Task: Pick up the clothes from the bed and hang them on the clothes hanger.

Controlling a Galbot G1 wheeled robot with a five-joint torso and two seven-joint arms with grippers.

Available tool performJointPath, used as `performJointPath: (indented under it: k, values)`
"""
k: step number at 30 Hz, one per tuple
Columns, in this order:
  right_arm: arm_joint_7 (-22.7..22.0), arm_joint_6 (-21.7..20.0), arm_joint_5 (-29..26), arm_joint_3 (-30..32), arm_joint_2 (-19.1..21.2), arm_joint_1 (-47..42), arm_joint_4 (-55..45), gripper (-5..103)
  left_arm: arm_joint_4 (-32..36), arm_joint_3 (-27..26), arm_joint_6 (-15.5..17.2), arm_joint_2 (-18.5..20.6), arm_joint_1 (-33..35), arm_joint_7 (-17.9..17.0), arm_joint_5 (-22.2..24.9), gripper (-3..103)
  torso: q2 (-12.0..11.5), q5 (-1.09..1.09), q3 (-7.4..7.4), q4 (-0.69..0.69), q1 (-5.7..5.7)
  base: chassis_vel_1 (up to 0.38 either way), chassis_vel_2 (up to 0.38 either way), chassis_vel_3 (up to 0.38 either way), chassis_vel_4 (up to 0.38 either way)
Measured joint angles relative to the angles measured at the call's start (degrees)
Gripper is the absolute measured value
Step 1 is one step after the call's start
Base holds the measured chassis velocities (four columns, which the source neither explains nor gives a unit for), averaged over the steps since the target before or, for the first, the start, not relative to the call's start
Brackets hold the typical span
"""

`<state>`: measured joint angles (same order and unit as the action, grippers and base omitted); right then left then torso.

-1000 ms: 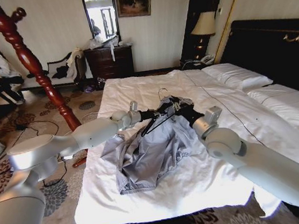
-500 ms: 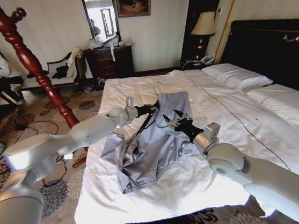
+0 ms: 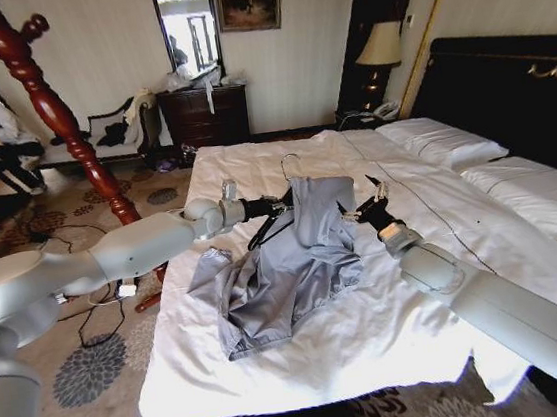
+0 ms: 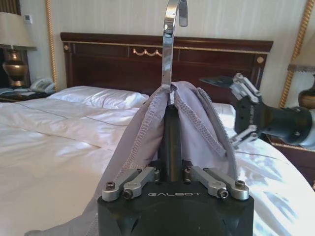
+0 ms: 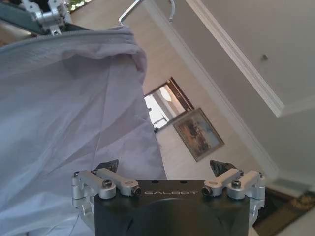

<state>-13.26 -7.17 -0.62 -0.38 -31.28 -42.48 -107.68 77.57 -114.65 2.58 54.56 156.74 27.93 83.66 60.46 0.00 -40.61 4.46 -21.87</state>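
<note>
The light grey-blue clothes (image 3: 294, 257) hang by the collar over the black clothes hanger (image 3: 261, 233), whose chrome hook (image 3: 288, 162) sticks up; the hem and one sleeve still rest on the bed (image 3: 307, 366). My left gripper (image 3: 273, 206) is shut on the hanger's neck (image 4: 170, 132), with cloth (image 4: 142, 132) draped down both sides of it. To the right of the garment and clear of it, my right gripper (image 3: 368, 201) stands open. In the right wrist view that gripper (image 5: 163, 166) holds nothing, and the cloth (image 5: 64, 123) hangs beside it.
A reddish-brown wooden coat stand (image 3: 56, 113) rises on the carpet left of the bed. A dark dresser (image 3: 205, 114) and a chair with dark clothes (image 3: 114, 132) stand at the far wall. White pillows (image 3: 442, 140) and the black headboard (image 3: 517, 91) lie to the right.
My right gripper has let go of the garment's collar area and drawn away to the right, now open. The left gripper has shifted slightly left with the hanger, and the garment hangs straighter.
</note>
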Motion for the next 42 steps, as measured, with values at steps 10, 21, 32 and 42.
performJointPath:
  k: [10,21,32,42]
  values:
    - [2.9,-0.2,2.6,-2.4,-0.1,3.3,0.5,100,2.2,1.0,0.8,-0.2,-0.5,0.3,-1.7,15,0.0,-0.01,0.00,0.01,0.00,0.000,0.000,0.000,0.000]
    - [5.3,-1.0,11.3,-3.7,-0.8,4.1,3.0,100,4.5,1.2,1.6,0.4,-0.4,0.2,-1.9,15,0.0,-0.01,0.00,0.00,0.00,0.000,0.000,0.000,0.000]
    - [5.7,-1.0,20.1,-2.3,0.1,3.0,3.0,91,5.8,1.2,2.0,0.3,0.3,-0.7,-2.1,15,0.0,-0.01,0.00,0.01,0.00,0.000,0.000,0.000,0.000]
    - [10.4,3.2,30.7,-1.6,0.8,1.8,3.2,58,5.9,1.4,2.1,0.7,-0.1,-0.9,-2.2,15,0.0,0.00,0.00,0.01,0.00,0.000,0.000,0.000,0.000]
